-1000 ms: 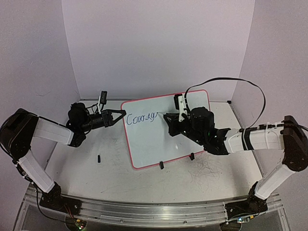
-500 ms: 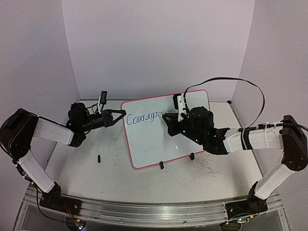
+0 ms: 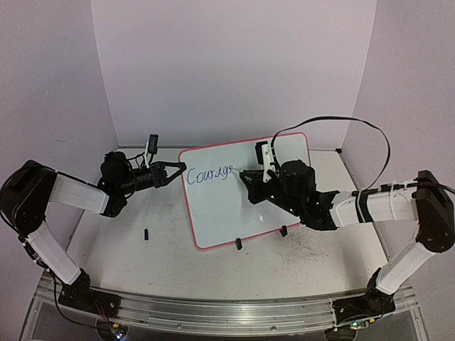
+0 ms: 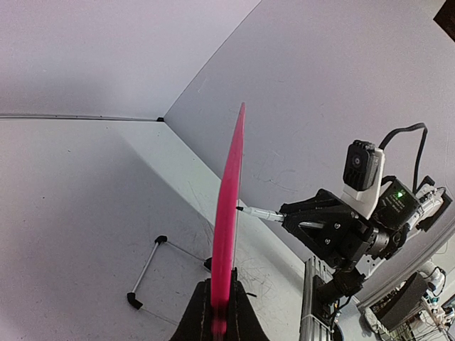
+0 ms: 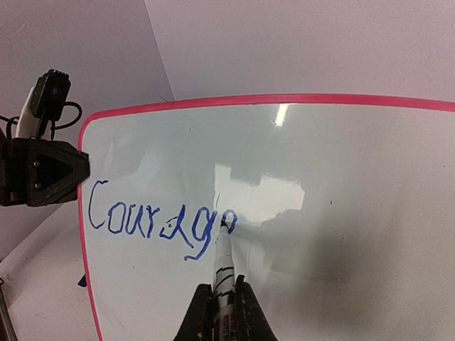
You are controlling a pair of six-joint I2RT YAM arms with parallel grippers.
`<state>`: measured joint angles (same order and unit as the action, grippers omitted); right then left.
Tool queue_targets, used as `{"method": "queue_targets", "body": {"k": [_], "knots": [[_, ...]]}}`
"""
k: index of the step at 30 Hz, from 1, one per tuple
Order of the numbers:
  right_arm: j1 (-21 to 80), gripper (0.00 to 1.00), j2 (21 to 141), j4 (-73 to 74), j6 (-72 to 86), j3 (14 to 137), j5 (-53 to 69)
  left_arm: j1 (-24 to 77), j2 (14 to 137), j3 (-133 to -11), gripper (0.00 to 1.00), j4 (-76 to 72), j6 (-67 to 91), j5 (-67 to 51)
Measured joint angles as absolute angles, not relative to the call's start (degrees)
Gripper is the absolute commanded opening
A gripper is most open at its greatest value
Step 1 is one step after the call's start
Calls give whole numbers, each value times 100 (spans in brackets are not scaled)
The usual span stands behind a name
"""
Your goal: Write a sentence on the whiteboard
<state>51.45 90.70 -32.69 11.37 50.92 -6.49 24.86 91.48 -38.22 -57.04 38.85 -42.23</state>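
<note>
The whiteboard (image 3: pixel 229 213) stands propped up around the middle of the table (image 3: pixel 163 241), leaning back toward the far edge on its two black clip feet (image 3: pixel 238 244). The left gripper (image 3: pixel 181 168) is clamped shut on the board's left rim and steadies it. The right gripper (image 3: pixel 249 176) is closed around a marker (image 5: pixel 223 263), whose tip touches the glossy surface at the end of the blue writing. Of the sentence (image 5: pixel 156 224) only the first word is there, "Courage", and its last letter is still being drawn, so I'd say the writing step is in hand and less than a third done. Next the pen should finish the "e", lift a little, shift toward the right edge of the table to leave a gap, then touch down for the following word. Room runs short on that line, so a lower one may be needed, with light pressure so the board does not tip.
</note>
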Motion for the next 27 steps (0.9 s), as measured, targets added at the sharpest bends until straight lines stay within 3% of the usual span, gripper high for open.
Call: {"method": "queue_targets", "body": {"k": [27], "knots": [[5179, 0, 8917, -3237, 1188, 4792, -758, 2491, 9148, -3822, 0, -5701, 3894, -4200]]}}
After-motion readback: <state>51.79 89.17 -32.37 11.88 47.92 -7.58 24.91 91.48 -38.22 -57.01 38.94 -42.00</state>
